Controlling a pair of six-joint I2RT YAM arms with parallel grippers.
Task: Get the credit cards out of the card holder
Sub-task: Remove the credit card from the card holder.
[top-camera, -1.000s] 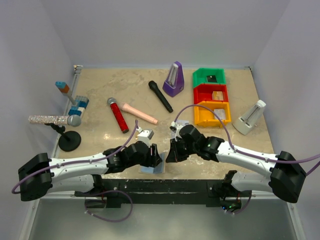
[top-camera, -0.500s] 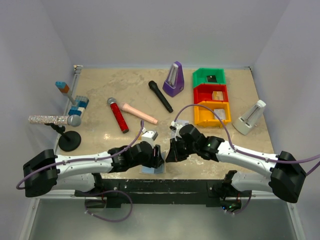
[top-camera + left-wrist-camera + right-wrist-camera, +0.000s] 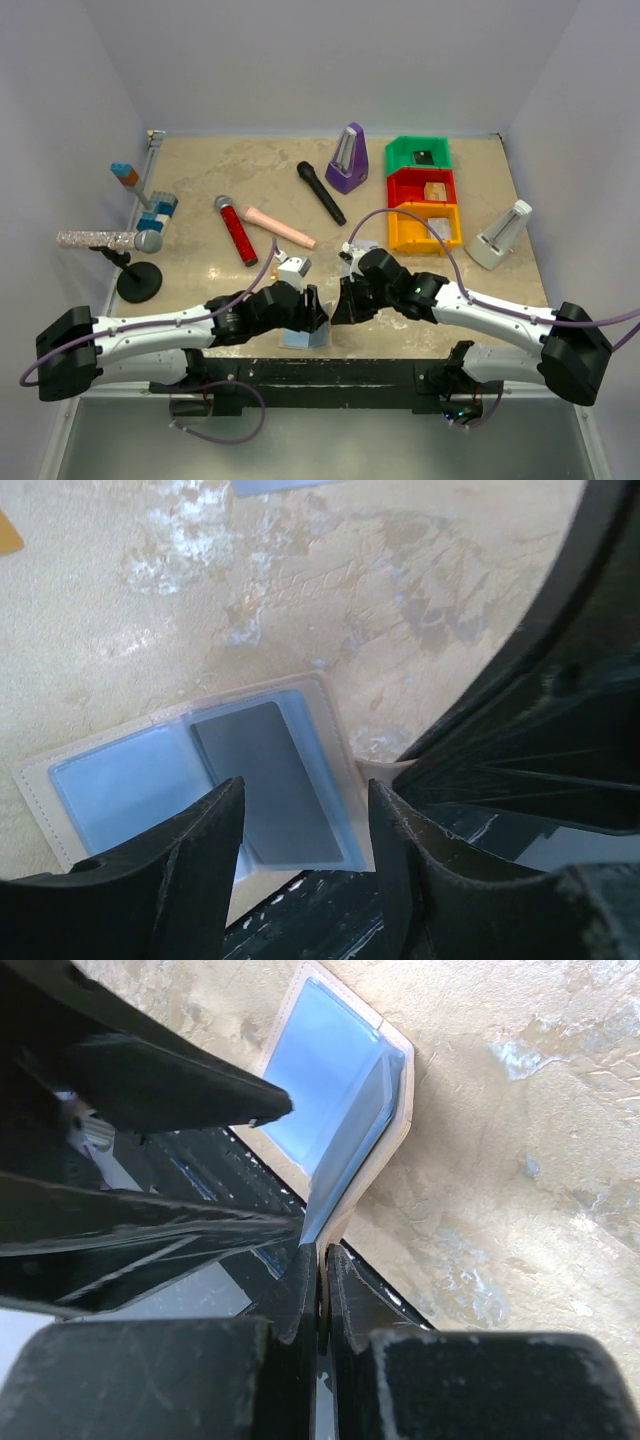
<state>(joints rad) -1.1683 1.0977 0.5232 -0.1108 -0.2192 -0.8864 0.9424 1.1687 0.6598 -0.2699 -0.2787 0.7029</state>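
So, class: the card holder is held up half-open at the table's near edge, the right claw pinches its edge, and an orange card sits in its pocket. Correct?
No: the card in the pocket is dark grey, not orange, as the left wrist view shows. The card holder is indeed held up half-open at the near edge, pinched by the right claw.

A robotics lab test booth: plain pale walls [image 3: 300, 60] box in a marbled beige table [image 3: 200, 175], with a black mounting rail [image 3: 330, 372] at 6 o'clock. Unrelated props lie about: a glitter microphone [image 3: 105, 240] at 9 o'clock, a purple metronome [image 3: 347, 160] at 12, stacked coloured bins [image 3: 425, 195] at 2.
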